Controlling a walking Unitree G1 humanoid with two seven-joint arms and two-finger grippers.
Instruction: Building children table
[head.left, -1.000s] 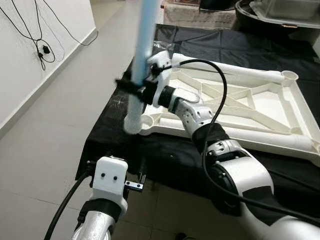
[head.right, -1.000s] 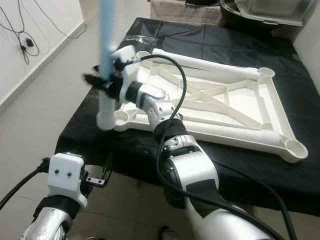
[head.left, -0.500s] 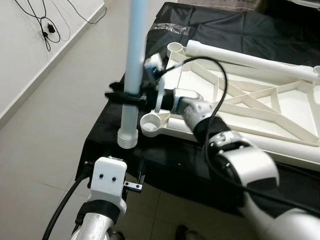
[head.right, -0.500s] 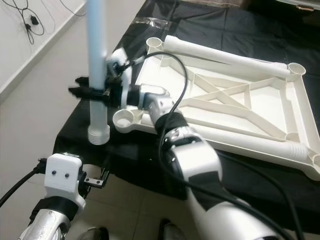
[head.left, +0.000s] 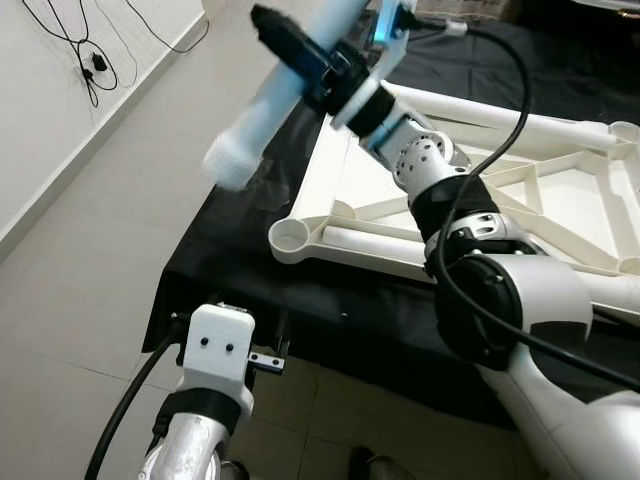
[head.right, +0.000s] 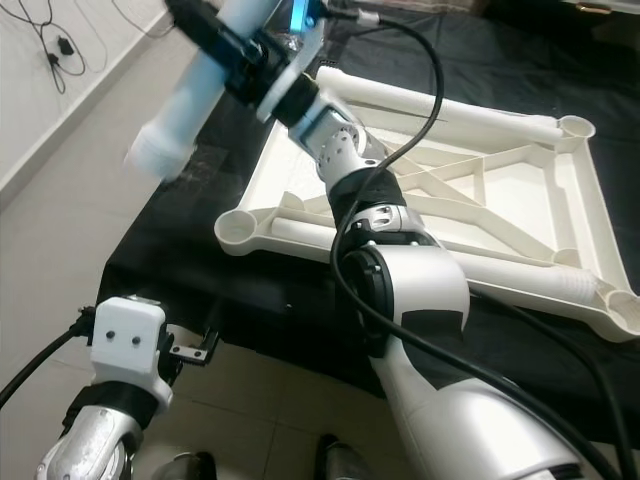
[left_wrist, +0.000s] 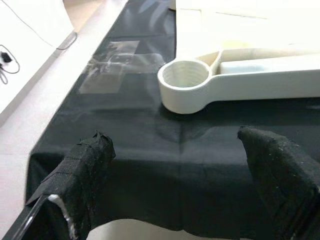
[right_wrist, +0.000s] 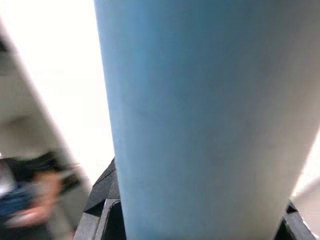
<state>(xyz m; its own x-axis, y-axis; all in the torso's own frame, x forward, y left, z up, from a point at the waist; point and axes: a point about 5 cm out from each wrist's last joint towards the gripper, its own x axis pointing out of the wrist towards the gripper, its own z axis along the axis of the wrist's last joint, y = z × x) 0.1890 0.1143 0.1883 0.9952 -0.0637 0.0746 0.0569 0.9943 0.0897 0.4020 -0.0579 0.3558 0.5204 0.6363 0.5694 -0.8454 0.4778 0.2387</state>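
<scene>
Blue table leg (head.left: 262, 105) sits tilted, clamped in right claw (head.left: 318, 62).

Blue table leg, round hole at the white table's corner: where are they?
blue table leg (head.left: 262, 110), left eye view, on its lower shaft.
round hole (left_wrist: 186, 76), left wrist view, inside the corner socket.

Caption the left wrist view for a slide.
Open left pincer hovers over black cloth, facing the tabletop's corner socket.

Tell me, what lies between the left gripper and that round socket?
Only bare black cloth, seen in the left wrist view between the left gripper and socket.
</scene>
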